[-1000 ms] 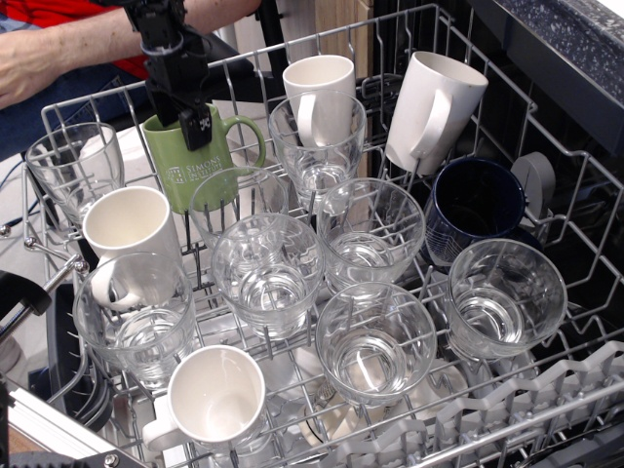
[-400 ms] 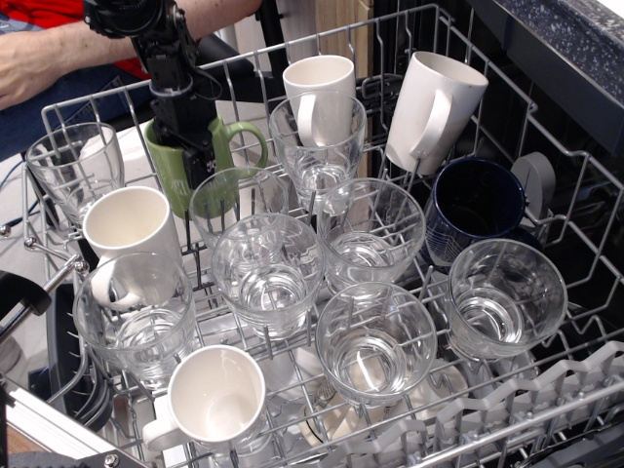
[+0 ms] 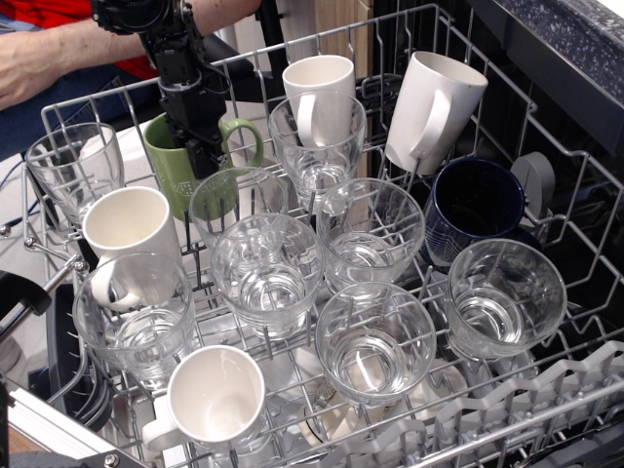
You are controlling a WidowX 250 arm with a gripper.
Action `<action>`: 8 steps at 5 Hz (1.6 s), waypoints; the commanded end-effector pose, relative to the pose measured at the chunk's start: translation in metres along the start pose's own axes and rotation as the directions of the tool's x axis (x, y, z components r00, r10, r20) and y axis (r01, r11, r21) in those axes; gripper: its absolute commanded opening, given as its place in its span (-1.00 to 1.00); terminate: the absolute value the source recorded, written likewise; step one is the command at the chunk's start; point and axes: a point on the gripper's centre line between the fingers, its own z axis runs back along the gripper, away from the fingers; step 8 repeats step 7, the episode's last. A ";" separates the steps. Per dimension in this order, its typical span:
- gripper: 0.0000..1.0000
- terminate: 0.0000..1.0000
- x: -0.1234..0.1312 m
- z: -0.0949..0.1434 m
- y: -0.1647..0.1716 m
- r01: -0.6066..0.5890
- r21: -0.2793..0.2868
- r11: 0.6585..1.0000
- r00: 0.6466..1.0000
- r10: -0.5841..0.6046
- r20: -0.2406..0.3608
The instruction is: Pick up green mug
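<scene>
The olive-green mug (image 3: 174, 171) stands upright in the back left of the dishwasher rack, its loop handle (image 3: 255, 136) pointing right and white print low on its side. My black gripper (image 3: 207, 154) reaches down from above at the mug's right rim, next to the handle, and covers part of the mug's front. The fingers are dark and overlap the mug. I cannot make out whether they clamp the wall or stand apart from it.
The wire rack (image 3: 575, 185) is crowded with several clear glasses, one (image 3: 234, 200) right in front of the mug. White mugs (image 3: 320, 83) (image 3: 434, 107) (image 3: 127, 224) and a navy mug (image 3: 478, 205) stand around. A person's arm (image 3: 49, 54) rests behind the rack.
My gripper has shifted right and down, from over the mug's front face to its right rim by the handle. The mug has stayed in place.
</scene>
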 end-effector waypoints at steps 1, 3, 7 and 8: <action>-1.00 -1.00 0.026 0.065 0.014 -0.025 0.082 0.996 0.989 0.013 0.150; -1.00 -1.00 0.037 0.107 0.014 -0.052 0.188 0.981 0.975 0.009 0.224; -1.00 1.00 0.053 0.219 -0.005 -0.118 0.205 0.972 0.987 0.093 0.131; -1.00 1.00 0.053 0.219 -0.005 -0.118 0.205 0.972 0.987 0.093 0.131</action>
